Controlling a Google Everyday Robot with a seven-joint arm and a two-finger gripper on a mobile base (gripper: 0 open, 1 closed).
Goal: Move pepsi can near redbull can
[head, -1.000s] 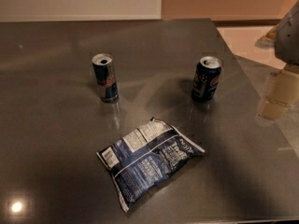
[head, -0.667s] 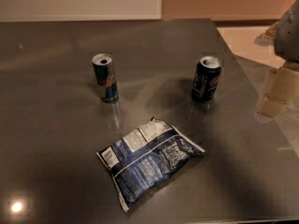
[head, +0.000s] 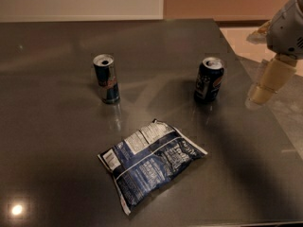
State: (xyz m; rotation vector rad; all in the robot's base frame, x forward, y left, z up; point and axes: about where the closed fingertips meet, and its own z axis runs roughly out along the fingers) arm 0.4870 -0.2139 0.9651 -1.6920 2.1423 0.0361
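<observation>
The pepsi can, dark navy with a silver top, stands upright on the dark table, right of centre. The redbull can, slim and blue-silver, stands upright to its left, well apart from it. My gripper hangs at the right edge of the view, to the right of the pepsi can and apart from it, touching nothing. Only one pale finger shows plainly below the white wrist housing.
A dark blue chip bag lies flat in front of the two cans, between them and the table's near edge. The table's right edge runs diagonally just under the gripper, with pale floor beyond.
The gripper has shifted very slightly to the left, toward the pepsi can. The cans and the bag have not moved.
</observation>
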